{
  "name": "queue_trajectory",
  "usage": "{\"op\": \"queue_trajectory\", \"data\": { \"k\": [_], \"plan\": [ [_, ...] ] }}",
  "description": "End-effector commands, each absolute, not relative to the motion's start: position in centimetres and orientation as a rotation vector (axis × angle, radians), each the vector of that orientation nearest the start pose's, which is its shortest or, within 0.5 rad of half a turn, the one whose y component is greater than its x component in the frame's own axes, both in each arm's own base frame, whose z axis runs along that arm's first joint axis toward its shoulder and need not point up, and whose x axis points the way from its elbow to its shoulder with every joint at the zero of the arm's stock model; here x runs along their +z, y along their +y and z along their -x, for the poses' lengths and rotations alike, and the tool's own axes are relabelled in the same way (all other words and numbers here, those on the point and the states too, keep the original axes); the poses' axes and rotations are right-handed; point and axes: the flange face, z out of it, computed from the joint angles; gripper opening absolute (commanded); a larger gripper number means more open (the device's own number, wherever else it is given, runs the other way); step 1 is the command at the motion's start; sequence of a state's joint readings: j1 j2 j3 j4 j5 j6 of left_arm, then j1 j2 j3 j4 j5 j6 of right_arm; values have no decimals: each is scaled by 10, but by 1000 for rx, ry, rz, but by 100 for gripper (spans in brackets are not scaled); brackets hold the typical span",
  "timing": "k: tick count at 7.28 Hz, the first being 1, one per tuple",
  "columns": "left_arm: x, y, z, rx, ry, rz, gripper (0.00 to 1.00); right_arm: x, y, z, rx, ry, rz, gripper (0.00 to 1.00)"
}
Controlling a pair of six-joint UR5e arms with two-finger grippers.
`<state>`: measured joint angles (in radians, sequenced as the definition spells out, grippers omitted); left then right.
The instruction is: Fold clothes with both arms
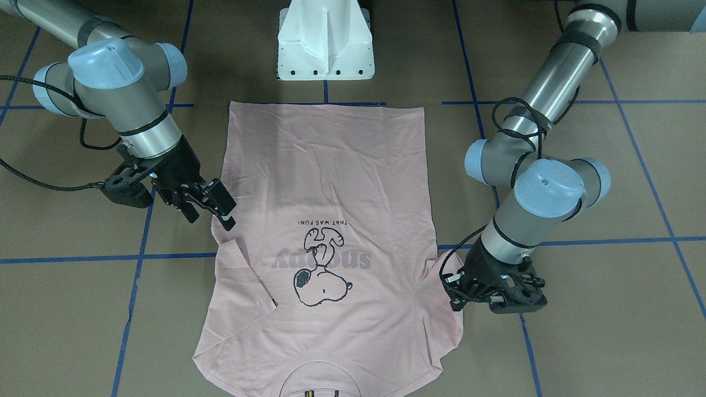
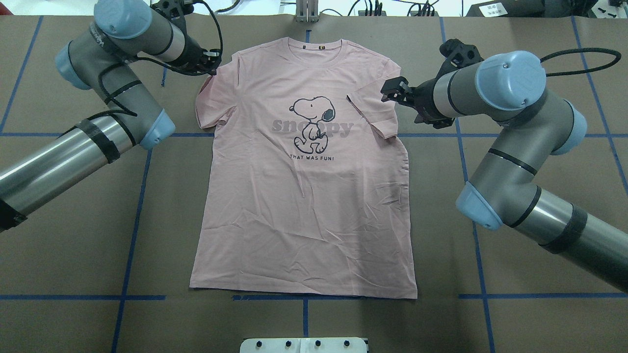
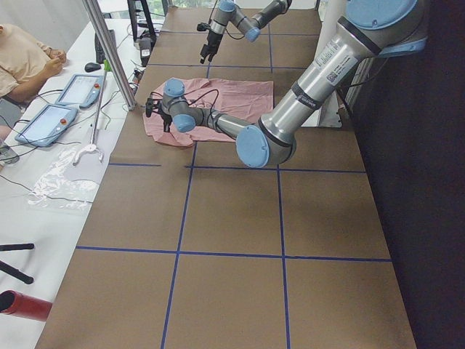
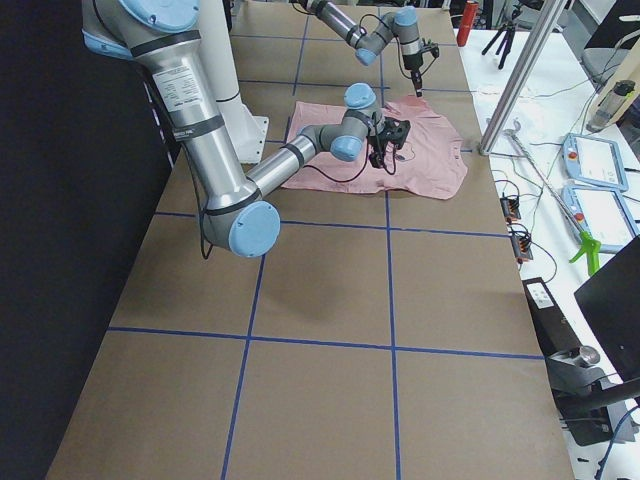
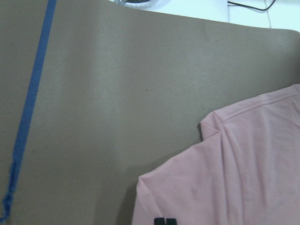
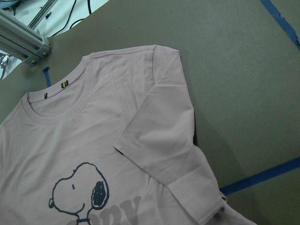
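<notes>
The pale pink Snoopy T-shirt (image 1: 331,165) (image 2: 304,206) lies flat, print up, collar away from the robot. It also shows in both wrist views (image 5: 243,178) (image 6: 93,140). The sleeve on the robot's right (image 2: 375,113) (image 6: 168,154) is folded inward onto the chest. The other sleeve (image 2: 211,103) lies outward, slightly bunched. My left gripper (image 1: 453,291) (image 2: 212,63) sits low at that sleeve's shoulder edge; its jaws are shut, though I see no fingers in its wrist view. My right gripper (image 1: 212,212) (image 2: 395,93) is open and empty, raised just beside the folded sleeve.
The white pedestal base (image 1: 325,49) (image 2: 304,344) stands near the shirt's hem. Blue tape lines cross the brown table (image 2: 147,220). A side table with tablets (image 3: 43,120), an aluminium post (image 3: 109,51) and a seated person (image 3: 22,58) lie beyond the collar end.
</notes>
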<state>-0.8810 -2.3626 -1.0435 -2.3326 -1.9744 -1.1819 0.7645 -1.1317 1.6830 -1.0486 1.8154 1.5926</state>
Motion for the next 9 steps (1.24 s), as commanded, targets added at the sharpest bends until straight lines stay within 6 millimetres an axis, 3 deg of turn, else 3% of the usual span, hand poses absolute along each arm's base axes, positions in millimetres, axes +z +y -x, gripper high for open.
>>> {"op": "queue_trajectory", "data": {
  "k": [1,2,4,5,6,7,8,9],
  "plan": [
    [278,-682,-508,-293,1015,-336,0,311,-535,391,552,-1064,-202,100],
    [270,-692,-519,-317,990,-366,0,312,-536,390,550,-1061,-204,100],
    [270,-687,-531,-296,1030,-390,0,311,-536,391,550,-1064,-203,100],
    [278,-675,-539,-280,1038,-384,32,311,-536,391,550,-1064,-203,100],
    [270,-660,-538,-267,1070,-394,49,311,-536,392,549,-1064,-204,100],
    [263,-631,-542,-251,1117,-390,56,303,-530,399,543,-1074,-191,100],
    [252,-609,-530,-266,1165,-378,58,295,-507,411,542,-1088,-152,100],
    [252,-570,-527,-237,1210,-366,62,275,-464,428,582,-1023,-47,100]
  ]
}}
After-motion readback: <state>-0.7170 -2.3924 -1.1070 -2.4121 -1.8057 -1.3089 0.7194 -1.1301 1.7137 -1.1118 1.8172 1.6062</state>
